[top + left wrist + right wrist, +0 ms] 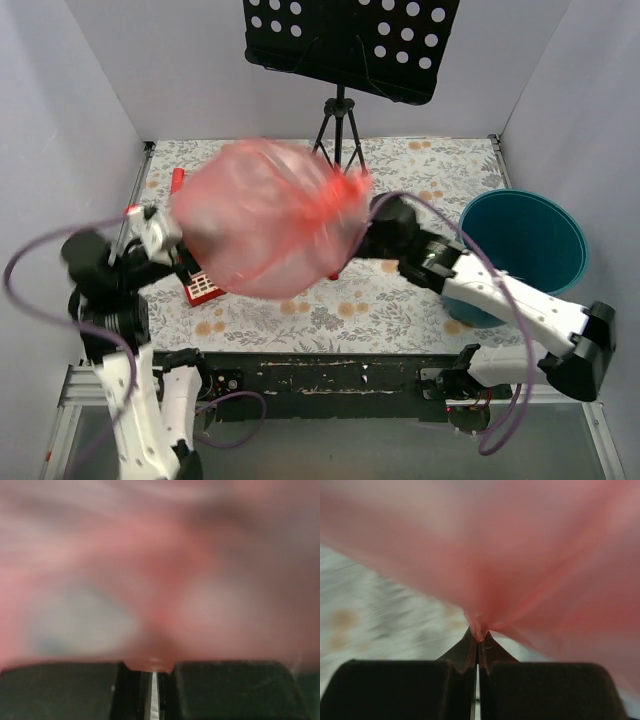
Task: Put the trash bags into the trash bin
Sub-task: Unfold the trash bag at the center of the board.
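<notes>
The trash bag point(265, 220) is one sheet of thin red-pink film, puffed out into a wide balloon shape and held up above the middle-left of the table point(430, 170), stretched between the two arms. It is outside the trash bin point(560, 230), a single round teal bucket that stands well apart at the table's right side, just behind the right arm's forearm.

The overhead view shows the whole bag and both arms, but the bag's bulk covers most of both fingertips. The wrist views fill that in. From the left wrist, the left gripper point(150, 666) has its dark pads pressed together with a small fold of pink film caught at the seam; everything beyond is a blurred pink wash. From the right wrist, the right gripper point(478, 639) has its tips closed to a point, and the film gathers into a tight pinch there and fans out above. This view also shows the flowered tabletop passing under the bag at the left.

Only the overhead view shows the rest: one small red block with white squares point(200, 288) on the table under the bag's lower left edge, one small red cylinder point(178, 177) near the back left, and one black perforated music stand point(350, 40) at the back.
</notes>
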Available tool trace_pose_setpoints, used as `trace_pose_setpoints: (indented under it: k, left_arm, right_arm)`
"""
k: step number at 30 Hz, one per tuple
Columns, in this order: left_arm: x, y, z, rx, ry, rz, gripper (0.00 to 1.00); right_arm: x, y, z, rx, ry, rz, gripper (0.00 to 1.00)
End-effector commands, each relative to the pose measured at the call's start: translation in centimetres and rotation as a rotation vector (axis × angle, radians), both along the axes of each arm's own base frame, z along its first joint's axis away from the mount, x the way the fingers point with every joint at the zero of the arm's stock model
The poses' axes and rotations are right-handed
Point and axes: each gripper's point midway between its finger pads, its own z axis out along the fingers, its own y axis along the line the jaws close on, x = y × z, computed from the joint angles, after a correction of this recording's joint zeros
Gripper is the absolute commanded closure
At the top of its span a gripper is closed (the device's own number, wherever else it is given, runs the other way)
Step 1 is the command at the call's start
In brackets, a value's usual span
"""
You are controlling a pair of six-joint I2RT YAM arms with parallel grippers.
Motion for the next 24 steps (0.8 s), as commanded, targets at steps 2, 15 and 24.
trace_pose_setpoints:
  k: [2,15,24]
  left_arm:
    - [-0.3,-2.6,-11.5,-0.243,0.939,-0.409,1.00]
    - [-1.1,-2.5,-13.8,-0.328,1.148,-0.247,1.00]
    - [0.2,-1.5,-19.7,-0.376,1.353,-0.033,1.00]
  right_arm:
    - [-12.9,-4.8,-18.9,-0.585,0.684,0.327,0.99]
    - [-16.9,-12.1,-13.4,-0.583,0.920,0.222,0.58]
    - [-17.4,-10.3,-20.1,-0.731,1.150,0.362,0.43]
